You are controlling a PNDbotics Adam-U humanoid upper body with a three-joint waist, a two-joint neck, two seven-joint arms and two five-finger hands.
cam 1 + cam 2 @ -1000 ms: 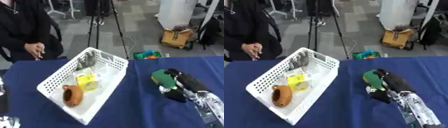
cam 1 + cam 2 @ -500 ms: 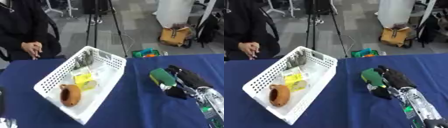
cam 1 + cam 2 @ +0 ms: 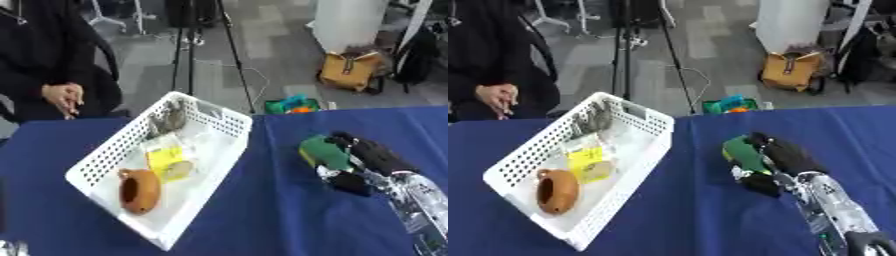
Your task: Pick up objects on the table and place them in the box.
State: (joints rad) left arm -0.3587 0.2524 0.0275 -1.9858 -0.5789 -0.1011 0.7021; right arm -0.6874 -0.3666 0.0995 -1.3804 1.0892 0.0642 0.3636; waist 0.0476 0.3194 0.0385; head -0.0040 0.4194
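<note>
Right robot hand [image 3: 785,159] curled around green object [image 3: 744,152], no readable writing, white basket [image 3: 222,118] alongside

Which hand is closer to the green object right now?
Right. The right hand has its fingers curled round the green object on the blue table. The left hand barely shows at the lower left edge of the left eye view.

- right hand [image 3: 785,159] was curled round green object [image 3: 744,153] on blue worktop [image 3: 693,210]
- white basket [image 3: 645,150] left of it held a brown pot [image 3: 556,191] and yellow packet [image 3: 586,157]

head stereo pair, looking down, shared table [image 3: 289,225]
</note>
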